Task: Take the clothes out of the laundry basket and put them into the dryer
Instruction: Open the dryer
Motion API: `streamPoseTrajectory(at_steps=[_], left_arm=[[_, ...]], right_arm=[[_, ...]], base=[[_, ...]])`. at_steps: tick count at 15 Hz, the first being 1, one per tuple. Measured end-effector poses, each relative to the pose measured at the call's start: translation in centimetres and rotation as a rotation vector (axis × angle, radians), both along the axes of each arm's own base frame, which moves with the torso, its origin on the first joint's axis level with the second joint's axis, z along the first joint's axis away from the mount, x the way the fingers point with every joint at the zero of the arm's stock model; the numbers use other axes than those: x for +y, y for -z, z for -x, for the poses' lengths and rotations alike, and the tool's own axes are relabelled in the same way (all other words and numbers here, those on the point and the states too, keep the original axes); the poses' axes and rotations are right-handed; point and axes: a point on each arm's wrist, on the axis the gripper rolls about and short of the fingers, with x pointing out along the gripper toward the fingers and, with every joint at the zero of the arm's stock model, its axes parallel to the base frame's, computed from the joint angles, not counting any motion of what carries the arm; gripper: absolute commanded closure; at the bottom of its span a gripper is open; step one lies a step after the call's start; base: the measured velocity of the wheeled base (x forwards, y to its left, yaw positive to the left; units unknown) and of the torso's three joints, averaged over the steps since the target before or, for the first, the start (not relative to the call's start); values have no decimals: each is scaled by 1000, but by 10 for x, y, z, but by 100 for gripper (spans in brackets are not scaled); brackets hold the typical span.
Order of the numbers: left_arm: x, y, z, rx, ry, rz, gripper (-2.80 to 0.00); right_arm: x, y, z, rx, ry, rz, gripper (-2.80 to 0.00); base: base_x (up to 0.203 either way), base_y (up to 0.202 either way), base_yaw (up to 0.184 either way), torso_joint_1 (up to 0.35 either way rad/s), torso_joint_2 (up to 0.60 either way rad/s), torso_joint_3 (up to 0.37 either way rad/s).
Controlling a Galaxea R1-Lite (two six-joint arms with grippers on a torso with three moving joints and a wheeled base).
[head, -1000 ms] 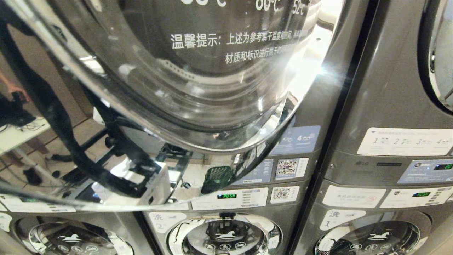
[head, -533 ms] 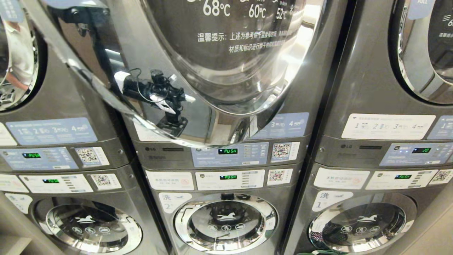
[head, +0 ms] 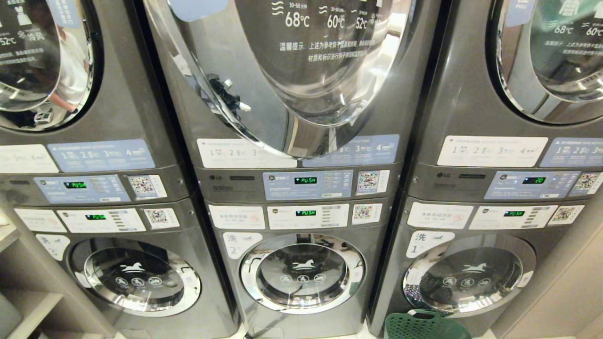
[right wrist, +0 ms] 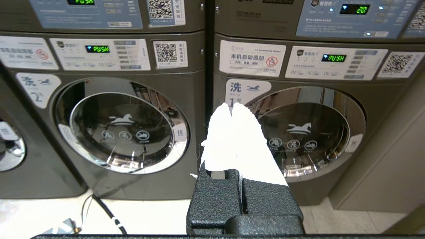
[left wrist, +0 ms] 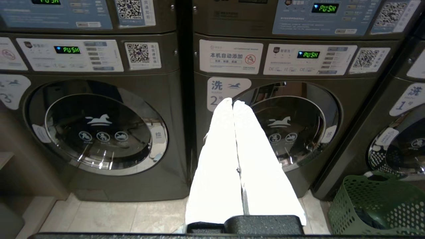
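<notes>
I'm facing the middle stack, its dryer (head: pixel 301 70) on top, its washer (head: pixel 301 273) underneath and the control panels (head: pixel 306 197) sandwiched between the two. Left of that middle stack there's another stack (head: pixel 94 188), and right of it a third (head: pixel 499 188), all shoulder to shoulder. The laundry basket (head: pixel 426 326) sits on the floor (left wrist: pixel 109 215) before the right-hand stack, just right of the middle washer, and a shelf unit (head: pixel 28 301) stands beyond the left stack.

Right gripper (right wrist: pixel 232 106) closed, white fingers (right wrist: pixel 220 132) pressed together, empty. Washer door (right wrist: pixel 307 132) directly beyond the fingertips; second washer door (right wrist: pixel 121 131) beside it.
</notes>
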Motion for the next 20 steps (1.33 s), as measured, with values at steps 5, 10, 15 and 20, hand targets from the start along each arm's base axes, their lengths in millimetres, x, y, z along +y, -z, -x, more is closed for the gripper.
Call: streamPoseTrajectory(at_steps=[5, 10, 15, 20], left_arm=[[0, 0, 0, 0, 0, 0, 0], [0, 0, 0, 0, 0, 0, 0], [0, 0, 0, 0, 1, 0, 0], [0, 0, 0, 0, 1, 0, 0]], right_arm=[[0, 0, 0, 0, 0, 0, 0], [0, 0, 0, 0, 0, -3, 0], [0, 0, 0, 0, 0, -4, 0], [0, 0, 0, -1, 0, -6, 0]], base=[[-95, 0, 1, 4, 1, 2], [0, 0, 0, 7, 1, 0], [0, 0, 0, 0, 0, 0], [0, 0, 0, 0, 0, 0]])
